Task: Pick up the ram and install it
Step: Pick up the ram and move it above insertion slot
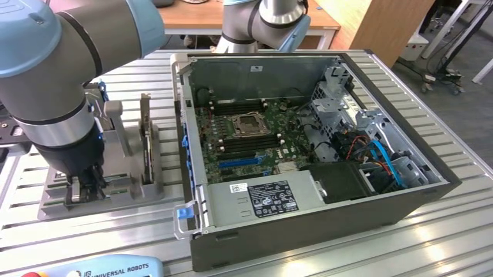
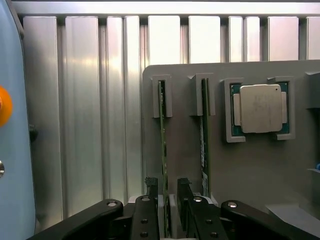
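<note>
Two ram sticks stand on edge in slots of the grey holder [image 2: 185,150]. My gripper [image 2: 167,189] is open, and its black fingers [image 2: 151,186] straddle the middle of one ram stick [image 2: 163,135] with a gap on either side. The other ram stick [image 2: 204,140] stands in the neighbouring slot, just outside the fingers. In the exterior view my gripper [image 1: 83,187] is lowered onto the holder [image 1: 123,193] at that view's left, beside the open computer case [image 1: 193,190]. The motherboard [image 1: 254,130] lies exposed inside the case.
A silver processor chip [image 2: 260,108] sits in a pocket of the holder. A dark expansion card [image 1: 145,141] stands upright on the holder beside my arm. A teach pendant [image 1: 100,268] lies at the table's front edge. Drive cages and cables [image 1: 362,138] crowd the case's right side.
</note>
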Motion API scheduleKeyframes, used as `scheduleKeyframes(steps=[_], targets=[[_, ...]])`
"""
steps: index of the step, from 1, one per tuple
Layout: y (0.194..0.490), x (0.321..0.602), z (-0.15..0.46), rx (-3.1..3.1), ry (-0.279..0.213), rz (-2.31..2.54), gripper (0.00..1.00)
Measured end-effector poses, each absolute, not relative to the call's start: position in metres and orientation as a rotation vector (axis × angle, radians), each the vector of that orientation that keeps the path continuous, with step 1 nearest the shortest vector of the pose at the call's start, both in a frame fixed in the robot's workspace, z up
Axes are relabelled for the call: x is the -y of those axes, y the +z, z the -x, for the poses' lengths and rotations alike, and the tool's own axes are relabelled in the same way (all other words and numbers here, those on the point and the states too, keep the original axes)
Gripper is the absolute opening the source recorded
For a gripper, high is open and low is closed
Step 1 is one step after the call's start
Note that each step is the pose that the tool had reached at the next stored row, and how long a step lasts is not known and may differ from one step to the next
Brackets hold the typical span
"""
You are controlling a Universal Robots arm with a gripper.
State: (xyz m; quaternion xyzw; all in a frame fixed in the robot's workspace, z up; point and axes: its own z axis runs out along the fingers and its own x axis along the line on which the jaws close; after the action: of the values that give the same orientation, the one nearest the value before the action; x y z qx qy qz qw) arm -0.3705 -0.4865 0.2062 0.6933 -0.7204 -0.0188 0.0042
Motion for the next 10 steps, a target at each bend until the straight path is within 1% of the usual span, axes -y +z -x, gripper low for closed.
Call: scheduleKeyframes(steps=[10], targets=[[0.2027,0.4866,0.3706,2.257,-0.059,-2.172,0.3]])
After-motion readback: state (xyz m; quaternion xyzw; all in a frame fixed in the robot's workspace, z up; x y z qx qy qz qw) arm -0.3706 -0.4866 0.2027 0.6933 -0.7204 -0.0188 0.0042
